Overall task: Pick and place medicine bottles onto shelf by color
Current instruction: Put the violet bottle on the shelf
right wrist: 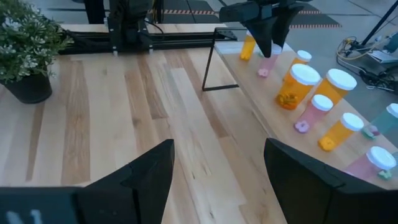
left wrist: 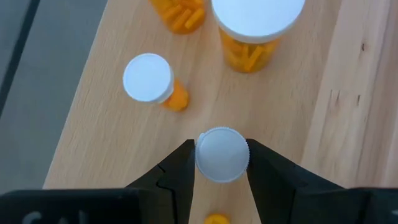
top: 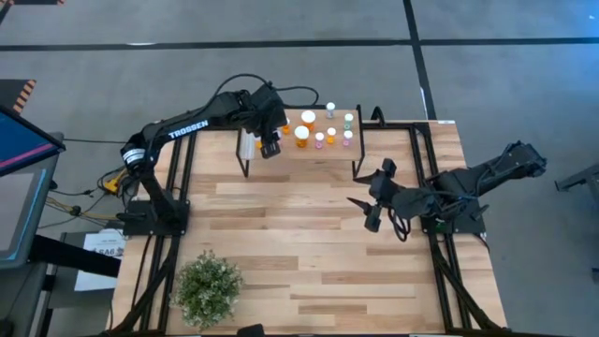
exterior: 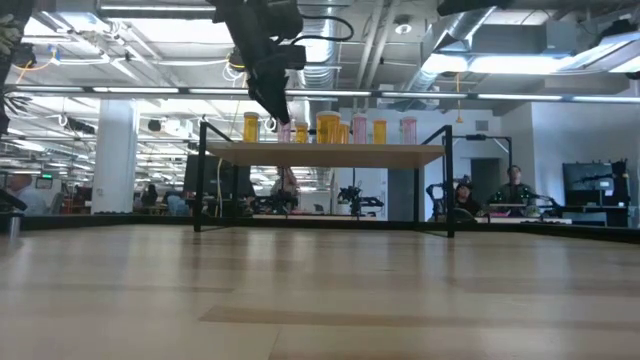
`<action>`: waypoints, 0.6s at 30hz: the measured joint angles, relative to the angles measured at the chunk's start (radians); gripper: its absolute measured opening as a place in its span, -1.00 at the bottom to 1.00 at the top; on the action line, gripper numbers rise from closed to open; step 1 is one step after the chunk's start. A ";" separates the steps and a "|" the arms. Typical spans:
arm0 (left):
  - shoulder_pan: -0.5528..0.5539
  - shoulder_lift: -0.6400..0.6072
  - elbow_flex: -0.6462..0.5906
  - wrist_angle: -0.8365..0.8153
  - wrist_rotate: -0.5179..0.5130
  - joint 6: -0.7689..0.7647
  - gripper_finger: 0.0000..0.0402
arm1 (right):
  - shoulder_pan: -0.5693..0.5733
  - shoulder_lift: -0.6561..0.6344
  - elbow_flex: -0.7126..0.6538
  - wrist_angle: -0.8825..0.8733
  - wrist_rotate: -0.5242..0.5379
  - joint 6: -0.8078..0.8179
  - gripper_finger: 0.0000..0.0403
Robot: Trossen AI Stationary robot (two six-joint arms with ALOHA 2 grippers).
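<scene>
Evidently a white-capped bottle (likely pink) sits between the left gripper fingers.

A robotics laboratory set in a large open-plan industrial hall. Exposed ventilation ducts and rows of strip lights run beneath an unfinished ceiling; a white structural column stands in the background. The floor is bare grey concrete marked with dark lines. Seated people work at distant benches carrying further equipment. A light-wood table framed in black metal carries two dark robot arms, one lettered TROSSEN; loose cables trail beside its left edge, near a monitor.
</scene>
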 joint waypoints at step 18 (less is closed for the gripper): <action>-0.001 -0.017 0.002 -0.019 0.010 -0.018 -0.40 | -0.001 0.000 0.000 0.006 -0.005 0.001 0.35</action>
